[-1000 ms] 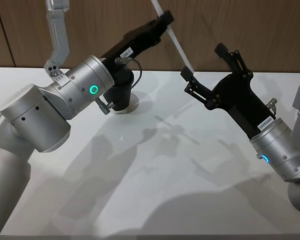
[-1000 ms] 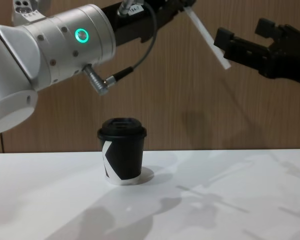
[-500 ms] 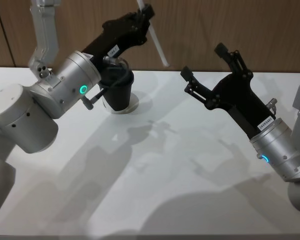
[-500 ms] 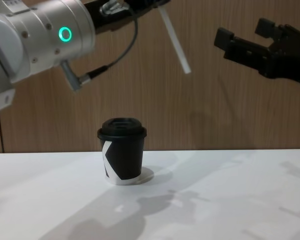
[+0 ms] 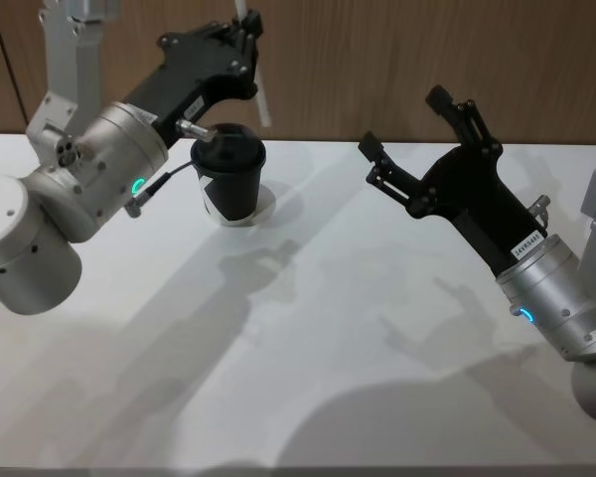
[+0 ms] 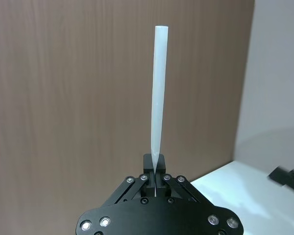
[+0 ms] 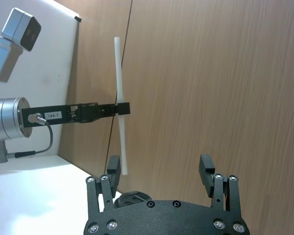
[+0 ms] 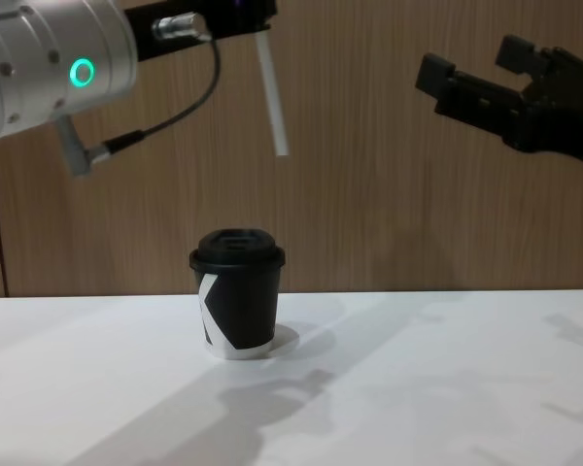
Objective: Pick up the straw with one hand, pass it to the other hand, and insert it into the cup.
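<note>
- A white table (image 5: pixel 308 328) runs up to a wood-panelled wall (image 8: pixel 369 194), with both arms raised above it.
- The cup (image 8: pixel 237 293), black with a white angular mark and a black domed lid (image 8: pixel 237 248), stands upright on the far left part of the table, close to the wall.
- The left gripper (image 5: pixel 240 35), on the arm with the green ring light (image 8: pixel 82 72) and grey cable (image 8: pixel 165 118), is raised over the far left of the table, above the cup.
- Its fingers are closed tight on the straw (image 8: pixel 271 92), gripping it partway along its length, as the right wrist view shows.
- The straw hangs nearly upright with a slight tilt; in the chest view its lower end is in the air, well above the lid and a little to the right of it.
- The right gripper (image 5: pixel 409 127), on the arm with the blue light (image 5: pixel 525 317), is raised on the right of the scene, well apart from the straw and the cup.
- Its fingers (image 7: pixel 113 169) are spread wide and hold nothing.
</note>
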Action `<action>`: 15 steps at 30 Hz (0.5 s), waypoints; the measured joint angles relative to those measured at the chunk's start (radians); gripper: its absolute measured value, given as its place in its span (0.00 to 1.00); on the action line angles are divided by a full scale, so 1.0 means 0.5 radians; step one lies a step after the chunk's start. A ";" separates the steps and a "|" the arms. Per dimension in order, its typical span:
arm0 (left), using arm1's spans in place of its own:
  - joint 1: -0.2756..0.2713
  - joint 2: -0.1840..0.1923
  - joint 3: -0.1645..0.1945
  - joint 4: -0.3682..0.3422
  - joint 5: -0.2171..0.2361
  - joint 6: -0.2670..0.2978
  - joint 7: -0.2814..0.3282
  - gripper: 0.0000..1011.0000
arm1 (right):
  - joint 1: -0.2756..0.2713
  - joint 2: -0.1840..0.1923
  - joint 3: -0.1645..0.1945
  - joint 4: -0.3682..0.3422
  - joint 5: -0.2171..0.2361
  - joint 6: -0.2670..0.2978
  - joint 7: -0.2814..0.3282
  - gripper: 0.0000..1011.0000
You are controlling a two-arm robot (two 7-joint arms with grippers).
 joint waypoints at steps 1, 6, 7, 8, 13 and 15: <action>0.003 0.008 0.002 -0.008 0.024 0.003 0.019 0.01 | 0.000 0.000 0.000 0.000 0.000 0.000 0.000 0.99; 0.027 0.058 0.017 -0.051 0.169 0.023 0.107 0.01 | 0.000 0.000 0.000 0.000 0.000 0.000 0.000 0.99; 0.033 0.071 0.023 -0.059 0.215 0.026 0.134 0.01 | 0.000 0.000 0.000 0.000 0.000 0.000 0.000 0.99; 0.037 0.080 0.028 -0.062 0.238 0.027 0.147 0.01 | 0.000 0.000 0.000 0.000 0.000 0.000 0.000 0.99; 0.043 0.105 0.050 -0.063 0.373 0.022 0.215 0.01 | 0.000 0.000 0.000 0.000 0.000 0.000 0.000 0.99; 0.040 0.111 0.062 -0.050 0.423 0.012 0.236 0.01 | 0.000 0.000 0.000 0.000 0.000 0.000 0.000 0.99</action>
